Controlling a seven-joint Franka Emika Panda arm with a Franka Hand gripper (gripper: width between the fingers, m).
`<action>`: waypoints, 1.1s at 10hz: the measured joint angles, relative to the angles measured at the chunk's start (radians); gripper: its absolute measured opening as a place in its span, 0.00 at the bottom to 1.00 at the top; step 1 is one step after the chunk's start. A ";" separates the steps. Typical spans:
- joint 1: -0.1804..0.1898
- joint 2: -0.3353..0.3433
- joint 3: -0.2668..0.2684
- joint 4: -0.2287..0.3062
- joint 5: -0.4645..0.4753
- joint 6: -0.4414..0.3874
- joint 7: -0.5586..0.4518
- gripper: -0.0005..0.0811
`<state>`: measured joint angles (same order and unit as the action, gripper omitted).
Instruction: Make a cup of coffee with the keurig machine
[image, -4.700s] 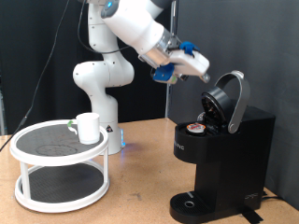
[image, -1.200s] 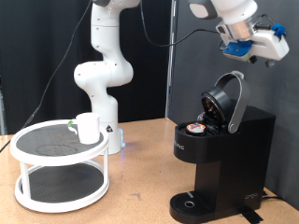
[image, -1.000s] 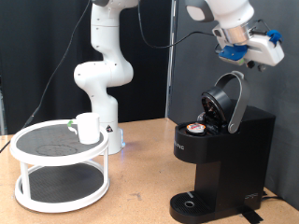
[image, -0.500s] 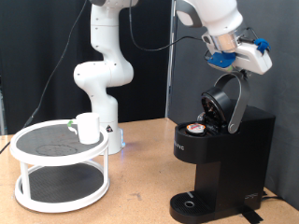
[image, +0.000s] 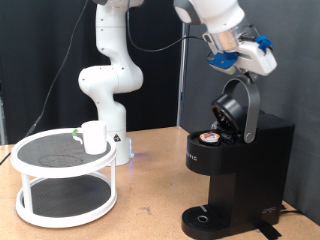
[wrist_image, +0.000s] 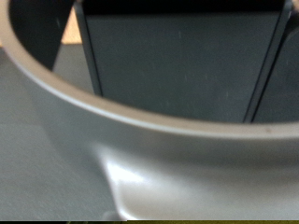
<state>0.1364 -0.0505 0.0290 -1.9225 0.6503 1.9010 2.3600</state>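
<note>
The keurig machine (image: 235, 165) stands at the exterior view's right, a boxy black brewer with its rounded lid (image: 238, 105) hinged up. A small pale pod (image: 209, 137) sits in the open chamber. My gripper (image: 262, 60) is just above and behind the lid's top edge. In the wrist view the lid's grey rim (wrist_image: 159, 140) fills the picture, and my two dark fingers (wrist_image: 90, 56) are closed together. The white cup (image: 94, 136) stands upright on a stand at the exterior view's left, far from the gripper.
The cup's stand is a white round two-tier rack (image: 62, 180) with dark mesh shelves. The robot's white base (image: 108, 90) rises behind it. The wooden table (image: 150, 215) runs between rack and machine. A dark curtain hangs behind.
My gripper has come up a little and to the exterior view's right, onto the lid's top edge. The lid now leans slightly further forward. Cup and pod have not moved.
</note>
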 joint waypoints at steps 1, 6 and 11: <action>-0.013 -0.008 -0.009 -0.003 -0.035 -0.009 0.008 0.01; -0.073 -0.010 -0.055 -0.044 -0.180 -0.020 0.021 0.01; -0.099 0.052 -0.072 -0.085 -0.314 -0.006 0.022 0.01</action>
<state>0.0369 0.0011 -0.0427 -2.0080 0.3367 1.8946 2.3818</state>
